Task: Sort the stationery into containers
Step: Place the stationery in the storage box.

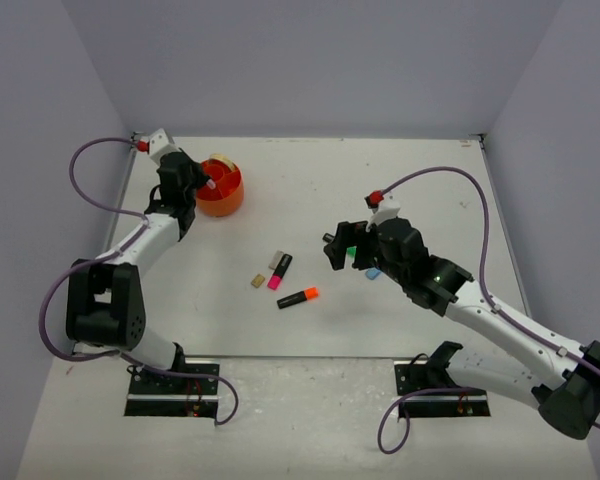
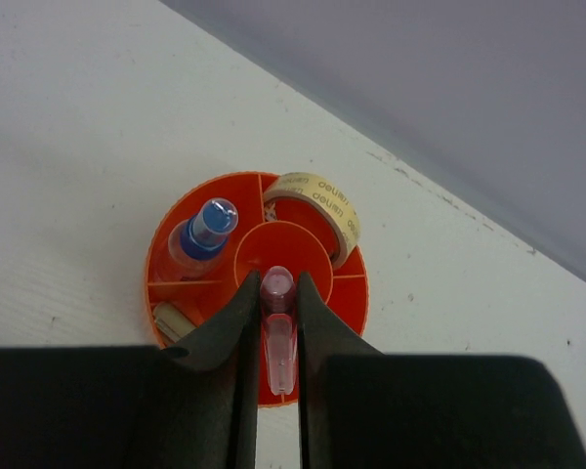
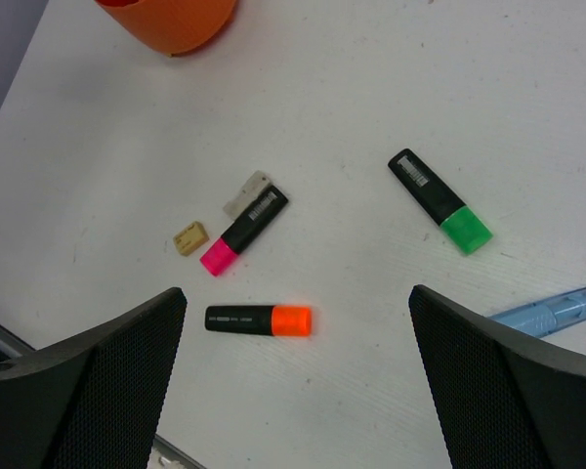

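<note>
Just over orange tub (image 2: 295,244), pink tube (image 2: 278,337).

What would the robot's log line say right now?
left gripper: shut on pink-capped tube, over orange tub | right gripper: open, over green-tipped highlighter

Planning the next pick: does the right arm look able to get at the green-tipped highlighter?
Probably yes: the green-tipped highlighter lies flat, apart from the other items, just beneath the right arm, whose jaws stand wide open.

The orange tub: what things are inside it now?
A blue-capped tube, a tape ring and a beige piece sit in separate compartments. The left end effector, holding a pink tube, covers the near compartments.
</note>
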Controlling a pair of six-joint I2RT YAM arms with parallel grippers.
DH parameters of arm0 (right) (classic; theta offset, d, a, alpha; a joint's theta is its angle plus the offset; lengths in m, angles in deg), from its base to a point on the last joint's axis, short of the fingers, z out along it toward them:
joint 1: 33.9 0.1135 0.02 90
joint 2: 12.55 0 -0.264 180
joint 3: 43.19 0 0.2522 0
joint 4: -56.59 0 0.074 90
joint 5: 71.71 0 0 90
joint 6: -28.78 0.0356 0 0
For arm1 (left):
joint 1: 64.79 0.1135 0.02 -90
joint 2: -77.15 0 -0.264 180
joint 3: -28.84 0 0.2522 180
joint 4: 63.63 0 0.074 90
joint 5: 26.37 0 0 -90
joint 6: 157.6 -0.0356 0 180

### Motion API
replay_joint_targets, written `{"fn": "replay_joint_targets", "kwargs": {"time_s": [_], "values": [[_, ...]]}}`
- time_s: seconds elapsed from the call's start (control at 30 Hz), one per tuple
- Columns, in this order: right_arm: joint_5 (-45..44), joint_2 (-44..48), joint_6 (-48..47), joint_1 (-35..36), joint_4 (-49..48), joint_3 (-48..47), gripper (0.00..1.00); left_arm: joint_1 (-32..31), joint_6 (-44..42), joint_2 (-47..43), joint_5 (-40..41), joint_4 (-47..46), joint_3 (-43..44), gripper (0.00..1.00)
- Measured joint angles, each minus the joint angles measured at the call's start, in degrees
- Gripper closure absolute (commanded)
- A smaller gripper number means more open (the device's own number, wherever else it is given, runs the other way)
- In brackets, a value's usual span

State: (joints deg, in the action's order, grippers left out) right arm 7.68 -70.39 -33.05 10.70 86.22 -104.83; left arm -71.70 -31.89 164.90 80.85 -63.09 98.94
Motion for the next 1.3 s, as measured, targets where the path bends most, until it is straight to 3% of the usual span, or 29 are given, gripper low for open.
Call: {"fn": "replay_joint_targets", "kwargs": {"time_s": [0.17,0.57,0.8,1.0,1.3], "values": [[0.3,3.39,0.73,0.0,1.21,3.2,0.01,0.77,0.09,1.47,0.4,-2.62,-0.02,0.73],[0.6,4.3,1.7,-0.88,3.11,5.31,0.01,0.85,0.56,3.49,0.38,-3.73,-1.17,0.43],[-0.58,-0.74,6.16,-3.52,6.57,5.61,0.01,0.87,1.25,-3.41,-0.1,1.18,-2.66,0.03],[-2.98,-11.49,13.14,-10.61,12.8,3.09,0.02,0.9,2.42,-15.23,-4.98,8.5,-1.8,0.0],[-7.01,-26.89,20.28,-13.8,16.58,-2.6,0.21,0.88,2.1,-31.71,-14.72,17.1,-1.84,0.0]]}}
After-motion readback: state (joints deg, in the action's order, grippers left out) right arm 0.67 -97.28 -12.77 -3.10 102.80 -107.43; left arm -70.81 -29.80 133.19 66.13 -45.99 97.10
